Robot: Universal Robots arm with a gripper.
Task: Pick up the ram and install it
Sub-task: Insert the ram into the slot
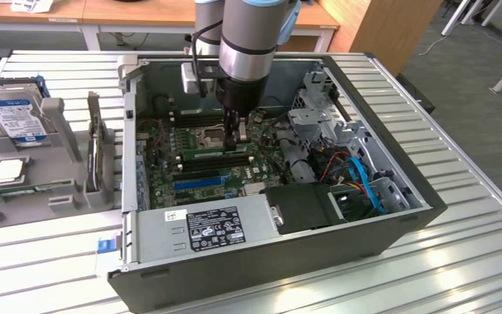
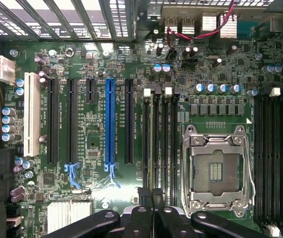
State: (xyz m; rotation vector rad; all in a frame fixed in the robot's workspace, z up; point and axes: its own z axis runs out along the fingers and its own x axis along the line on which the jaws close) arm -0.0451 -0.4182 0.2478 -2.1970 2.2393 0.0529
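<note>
Green ram is already off its pickup spot and standing on edge in 1 of the 4 black memory slots, between the long blue slot and the empty CPU socket. The wrist view shows it edge-on as a thin yellow-green line running the slot's length. Gripper is down inside the open computer case, right at the board, with its fingers pressed together and the tips at 1 end of the stick. Can't tell if they nip the ram's top edge or just bear down on it.

Progress, as a judgement: pick-up done, carry done, stick lined up in the slot, so the install is late stage. Can't confirm full seating, because the latch state at the ends is too small to read. The other 3 slots in that bank look empty. Blue-labelled hard drive sits outside the case on the exterior view's left, untouched.
</note>
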